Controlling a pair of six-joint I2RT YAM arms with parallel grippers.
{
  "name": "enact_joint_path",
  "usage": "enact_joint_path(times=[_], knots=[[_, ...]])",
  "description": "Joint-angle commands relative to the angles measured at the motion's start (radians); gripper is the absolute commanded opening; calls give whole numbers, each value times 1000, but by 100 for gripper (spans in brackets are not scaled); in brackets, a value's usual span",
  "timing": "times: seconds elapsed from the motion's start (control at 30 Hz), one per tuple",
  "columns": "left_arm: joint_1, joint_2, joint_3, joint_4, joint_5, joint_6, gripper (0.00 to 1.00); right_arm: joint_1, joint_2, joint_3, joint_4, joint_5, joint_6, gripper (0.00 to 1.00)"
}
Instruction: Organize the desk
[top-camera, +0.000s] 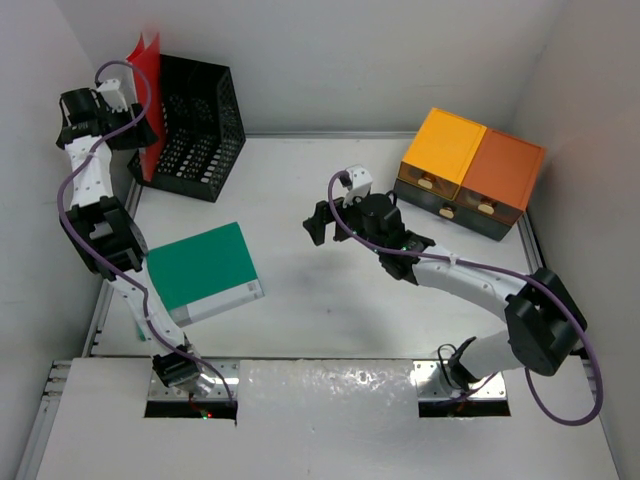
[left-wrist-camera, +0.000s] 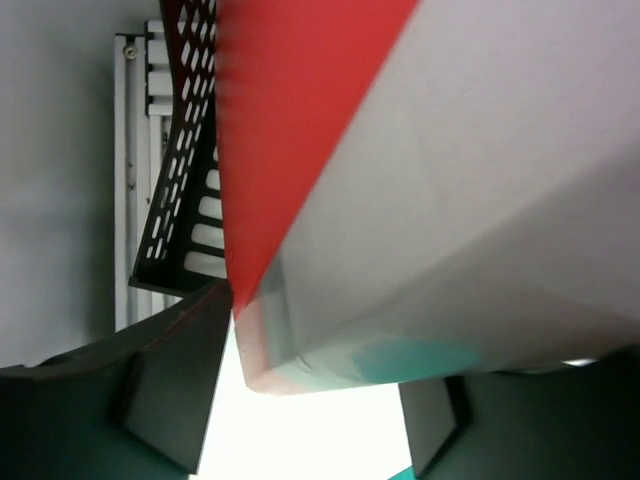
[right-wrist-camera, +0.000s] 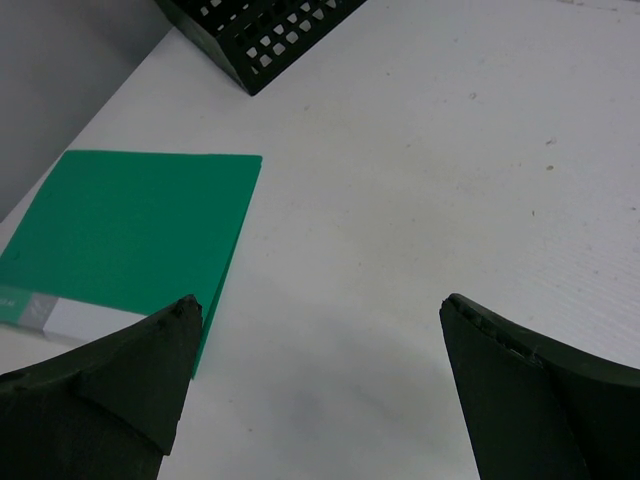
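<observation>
A red folder (top-camera: 146, 62) stands on edge at the left side of the black mesh rack (top-camera: 200, 125), at the desk's (top-camera: 330, 300) far left corner. My left gripper (top-camera: 130, 135) is raised beside it. In the left wrist view the red folder's (left-wrist-camera: 290, 130) lower corner sits between the spread fingers of the left gripper (left-wrist-camera: 315, 400), which is open and does not clamp it. A green folder (top-camera: 205, 268) lies flat on the desk's left half. My right gripper (top-camera: 325, 218) hovers over the middle, open and empty; it (right-wrist-camera: 320, 305) faces the bare desk (right-wrist-camera: 400, 150) with the green folder (right-wrist-camera: 130, 230) to its left.
Two orange drawer boxes (top-camera: 470, 165) stand side by side at the back right. White walls close in the desk on three sides. The mesh rack (right-wrist-camera: 260, 40) shows at the top of the right wrist view and also, as the rack's wall (left-wrist-camera: 185, 200), behind the red folder.
</observation>
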Motion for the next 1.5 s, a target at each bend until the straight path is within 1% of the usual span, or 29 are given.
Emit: enact_joint_path(times=[0.0, 0.13, 0.2, 0.27, 0.3, 0.37, 0.4, 0.43, 0.47, 0.53, 0.57, 0.7, 0.8, 0.87, 0.9, 1.1, 1.23, 1.37, 1.43, 1.47], knots=[[-7, -24, 1, 18, -38, 8, 62, 3, -17, -8, 53, -16, 0, 99], [-11, -52, -23, 24, -46, 25, 68, 3, -16, -25, 70, -19, 4, 99], [-17, -59, -33, 22, -54, 37, 68, 1, -16, -26, 73, -19, 6, 99], [-17, -62, -42, 28, -61, 34, 64, 3, -16, -23, 69, -25, 6, 99], [-17, -61, -46, 34, -63, 30, 55, 1, -17, -20, 66, -27, 7, 99], [-17, -55, -56, 41, -58, 25, 42, 1, -23, -20, 66, -27, 7, 99], [-17, -52, -54, 39, -40, 27, 31, 1, -31, -25, 67, -27, 11, 99], [-16, -44, -50, 30, -22, 28, 23, 3, -36, -28, 69, -25, 11, 99], [-14, -39, -47, 21, -3, 33, 13, 1, -40, -34, 70, -25, 6, 99], [-14, -32, -48, 5, 46, 45, 9, 1, -52, -40, 70, -16, 1, 99], [-14, -32, -53, 5, 58, 47, 4, 1, -57, -45, 70, -13, 0, 99], [-13, -38, -76, -10, 144, 65, 3, 1, -68, -51, 61, -8, -9, 99], [-14, -42, -85, -33, 175, 74, 3, 3, -80, -59, 56, -7, -16, 99], [-19, -52, -97, -39, 170, 82, 3, 1, -94, -68, 59, -5, -20, 99], [-21, -59, -112, -36, 143, 86, 3, 1, -98, -69, 61, -4, -22, 99], [-44, -200, -379, 71, 100, 116, 0, 3, -129, -83, 53, 12, -35, 99], [-40, -205, -425, 93, 86, 97, 0, 3, -155, -103, 61, 24, -39, 99], [-39, -202, -456, 68, 158, 79, 0, 1, -183, -120, 64, 30, -43, 99], [-39, -249, -532, 105, 147, 74, 0, 1, -201, -135, 61, 32, -42, 99], [-40, -298, -604, 145, 137, 74, 0, 1, -209, -143, 63, 32, -43, 99]])
